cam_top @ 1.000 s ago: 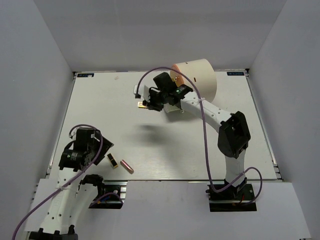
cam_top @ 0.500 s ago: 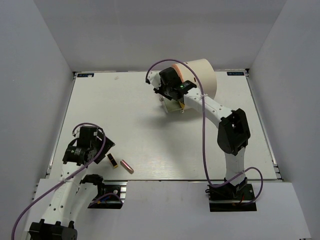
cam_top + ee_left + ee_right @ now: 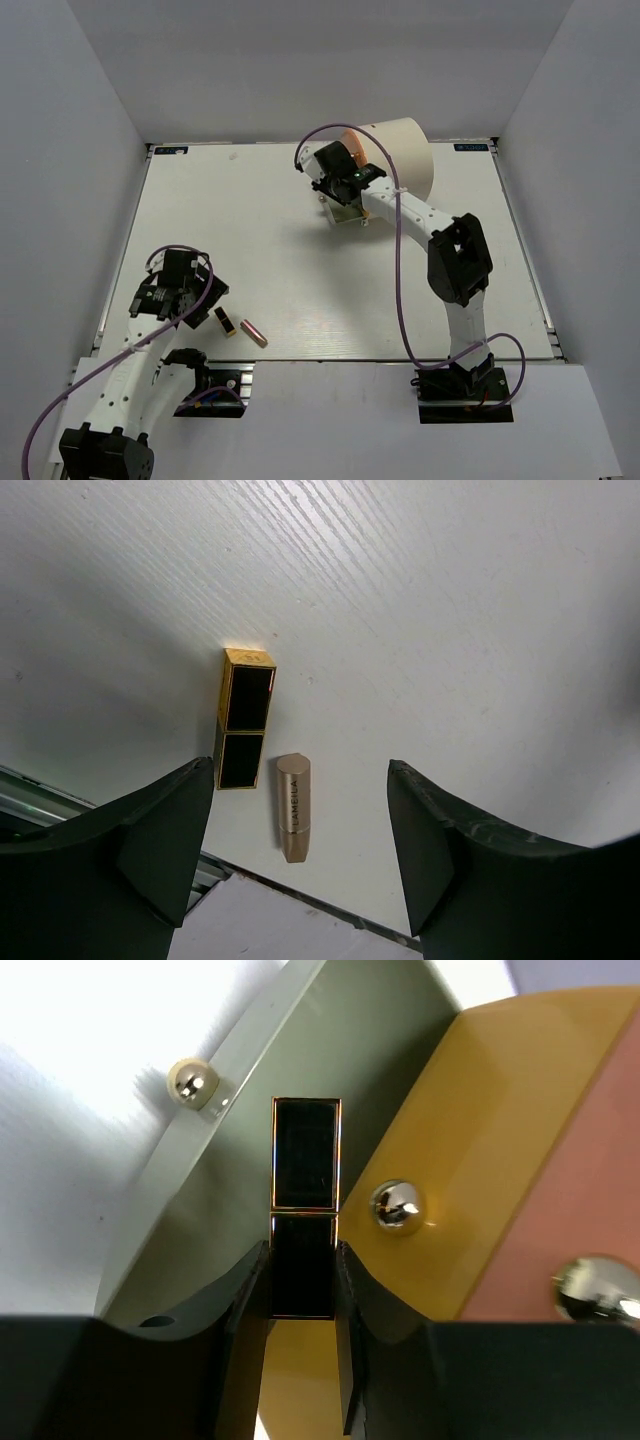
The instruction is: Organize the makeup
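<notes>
In the right wrist view my right gripper [image 3: 303, 1280] is shut on a black and gold lipstick tube [image 3: 305, 1195]. The tube points away from the fingers, between a grey drawer panel [image 3: 200, 1210] and a yellow drawer front [image 3: 500, 1110]. From above, that gripper [image 3: 340, 195] hangs at the front of the cream cylinder [image 3: 400, 160], and the held tube is hidden. My left gripper [image 3: 300, 770] is open above the table's near edge. A rose-gold lipstick [image 3: 294, 805] lies between its fingers, and a second black and gold lipstick [image 3: 245, 718] lies just left of it. Both tubes [image 3: 225, 321] [image 3: 253, 333] lie right of the left gripper [image 3: 195, 300].
The cylinder has an open drawer [image 3: 345, 217] sticking out towards the table's middle, and drawer fronts with round metal knobs [image 3: 396, 1205]. A pink drawer front [image 3: 600, 1190] sits right of the yellow one. The table's near edge [image 3: 300, 910] runs just below the two lipsticks.
The right gripper carried its lipstick from left of the cylinder rightwards to the drawers. The left arm shifted a little over the two lipsticks.
</notes>
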`<state>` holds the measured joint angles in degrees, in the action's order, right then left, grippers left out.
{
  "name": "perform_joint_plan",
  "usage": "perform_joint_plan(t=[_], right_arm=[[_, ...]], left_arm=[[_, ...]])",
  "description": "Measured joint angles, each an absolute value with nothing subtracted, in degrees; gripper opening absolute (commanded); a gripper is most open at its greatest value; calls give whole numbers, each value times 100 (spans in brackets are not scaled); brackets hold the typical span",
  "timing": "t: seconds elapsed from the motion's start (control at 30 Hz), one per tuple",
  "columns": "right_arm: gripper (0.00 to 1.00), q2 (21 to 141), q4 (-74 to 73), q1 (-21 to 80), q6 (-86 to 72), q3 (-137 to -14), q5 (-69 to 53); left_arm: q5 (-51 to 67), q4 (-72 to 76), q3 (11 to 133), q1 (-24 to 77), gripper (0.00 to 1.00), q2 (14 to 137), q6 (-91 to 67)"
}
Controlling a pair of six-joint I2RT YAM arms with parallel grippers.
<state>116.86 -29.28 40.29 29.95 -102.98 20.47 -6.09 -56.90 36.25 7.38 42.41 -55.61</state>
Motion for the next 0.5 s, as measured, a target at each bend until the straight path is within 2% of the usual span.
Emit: perform_joint_plan(t=[0.03, 0.13, 0.3, 0.5], right_arm=[[41, 11712, -2974, 4032, 2987, -10298, 2043], [51, 11797, -3135, 4036, 2906, -10304, 1975], [56, 11865, -3391, 4049, 2856, -10337, 1817], [55, 11865, -3472, 4051, 2792, -10342, 1564]], left_arm=[[-615, -5695, 3625, 738, 80, 4259, -5564], [-624, -5697, 3625, 760, 81, 4309, -5581], [-622, -5704, 3625, 797, 81, 4501, -5601], [-567, -5763, 3625, 799, 82, 5118, -5577]])
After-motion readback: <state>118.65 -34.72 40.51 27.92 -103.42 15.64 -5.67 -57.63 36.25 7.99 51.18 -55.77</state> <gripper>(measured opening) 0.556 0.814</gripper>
